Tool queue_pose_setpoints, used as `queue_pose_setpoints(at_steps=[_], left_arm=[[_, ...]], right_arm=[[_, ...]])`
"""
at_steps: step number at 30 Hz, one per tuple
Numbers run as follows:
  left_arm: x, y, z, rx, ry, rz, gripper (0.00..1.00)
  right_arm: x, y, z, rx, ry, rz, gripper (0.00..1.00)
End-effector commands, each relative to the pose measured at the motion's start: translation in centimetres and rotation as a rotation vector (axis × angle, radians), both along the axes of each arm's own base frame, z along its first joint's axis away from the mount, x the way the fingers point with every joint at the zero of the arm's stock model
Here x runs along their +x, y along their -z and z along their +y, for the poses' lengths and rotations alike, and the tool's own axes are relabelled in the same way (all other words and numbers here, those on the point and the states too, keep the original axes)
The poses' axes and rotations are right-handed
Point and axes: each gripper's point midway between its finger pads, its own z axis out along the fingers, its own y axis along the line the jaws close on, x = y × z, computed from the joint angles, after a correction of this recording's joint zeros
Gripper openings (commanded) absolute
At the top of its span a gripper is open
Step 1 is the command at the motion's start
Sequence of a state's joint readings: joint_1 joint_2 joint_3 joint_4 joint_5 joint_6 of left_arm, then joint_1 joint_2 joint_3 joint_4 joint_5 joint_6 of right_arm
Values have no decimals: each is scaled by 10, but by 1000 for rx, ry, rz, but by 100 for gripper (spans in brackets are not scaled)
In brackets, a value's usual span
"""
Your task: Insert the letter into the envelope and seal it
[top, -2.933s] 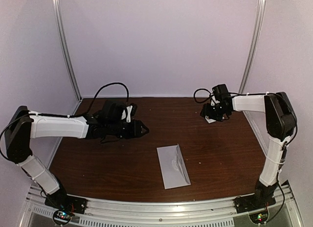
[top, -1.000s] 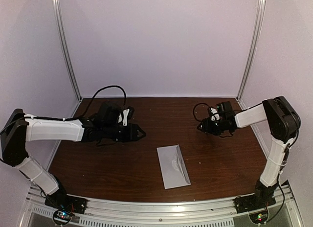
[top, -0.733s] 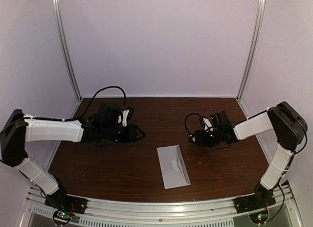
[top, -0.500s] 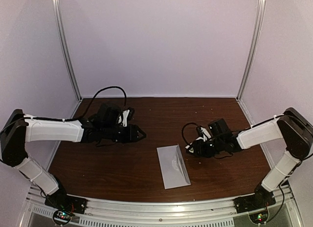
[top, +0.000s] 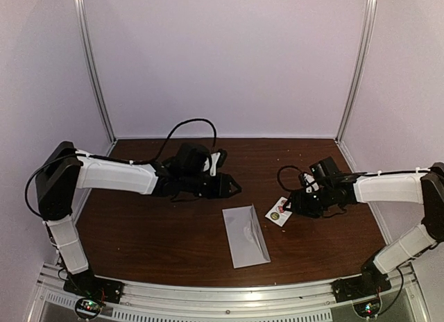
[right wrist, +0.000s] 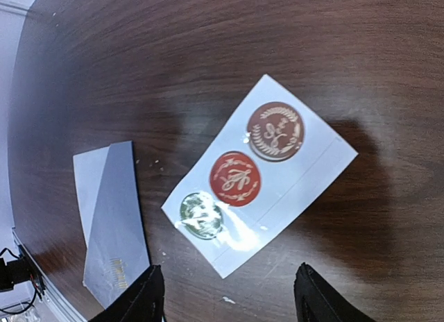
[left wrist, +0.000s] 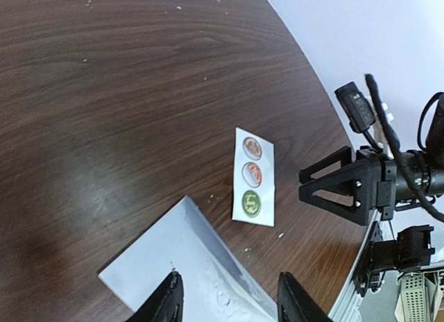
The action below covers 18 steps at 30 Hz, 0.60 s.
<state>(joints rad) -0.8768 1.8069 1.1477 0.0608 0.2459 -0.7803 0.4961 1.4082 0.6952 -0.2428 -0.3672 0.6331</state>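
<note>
Sticker card (top: 279, 212): newly laid on the worktop (top: 173, 239), just ahead of the right end effector (top: 297, 204), jaws now apart, empty; envelope (top: 245, 235): flat beside the card, close under the left end effector (top: 232, 188), likewise open, newly advanced; sealing looks imminent.

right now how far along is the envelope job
No loose letter shows, so it may already be inside the envelope, lying flat. In hand: nothing; the right claw hangs open over the sticker card, all three stickers on it. Still to do: peel one, seal the envelope.
</note>
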Motion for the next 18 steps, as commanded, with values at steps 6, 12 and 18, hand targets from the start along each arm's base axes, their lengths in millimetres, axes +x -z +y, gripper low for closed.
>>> queue_pose_setpoints(at_steps=[6, 12, 18], left_arm=[[4, 0, -69, -96, 102, -9, 47], [2, 20, -97, -115, 148, 19, 47], [-2, 37, -111, -114, 179, 49, 46]], right_arm=[[20, 20, -15, -15, 65, 15, 58], [24, 36, -16, -25, 63, 33, 48], [26, 47, -8, -2, 24, 43, 43]])
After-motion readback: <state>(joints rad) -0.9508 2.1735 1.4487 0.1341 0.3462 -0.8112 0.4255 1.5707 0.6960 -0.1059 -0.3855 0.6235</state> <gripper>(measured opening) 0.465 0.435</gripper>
